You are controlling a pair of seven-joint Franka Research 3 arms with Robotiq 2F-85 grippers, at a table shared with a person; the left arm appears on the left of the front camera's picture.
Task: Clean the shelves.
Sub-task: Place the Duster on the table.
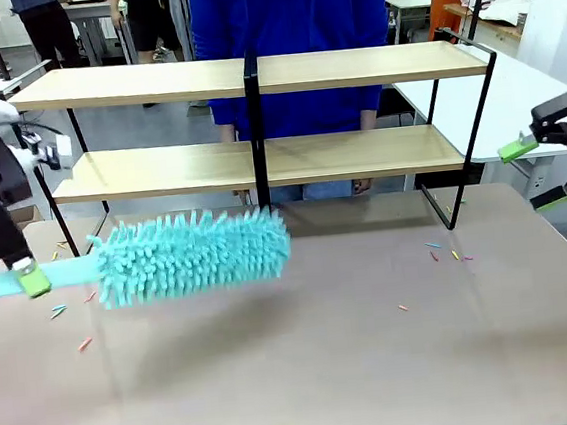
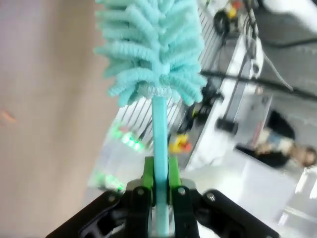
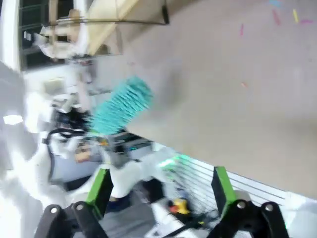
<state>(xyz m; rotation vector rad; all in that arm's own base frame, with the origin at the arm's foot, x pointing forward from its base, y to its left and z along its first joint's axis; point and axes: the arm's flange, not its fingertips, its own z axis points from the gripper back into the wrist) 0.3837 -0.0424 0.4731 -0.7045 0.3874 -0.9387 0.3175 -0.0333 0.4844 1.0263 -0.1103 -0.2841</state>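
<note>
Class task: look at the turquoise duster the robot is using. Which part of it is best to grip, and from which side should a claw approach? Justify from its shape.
Grip the duster by its thin flat handle, at the end away from the fluffy head, coming in from above, across the handle, with a finger on each side. The handle is narrow and firm; the head is wide, soft and would squash. The left claw is shut on the handle just so. The right claw is open.

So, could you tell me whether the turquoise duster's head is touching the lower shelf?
Apart. The front view shows the duster hanging in front of and below the lower shelf, with the board's front edge clear above its fibres.
</note>
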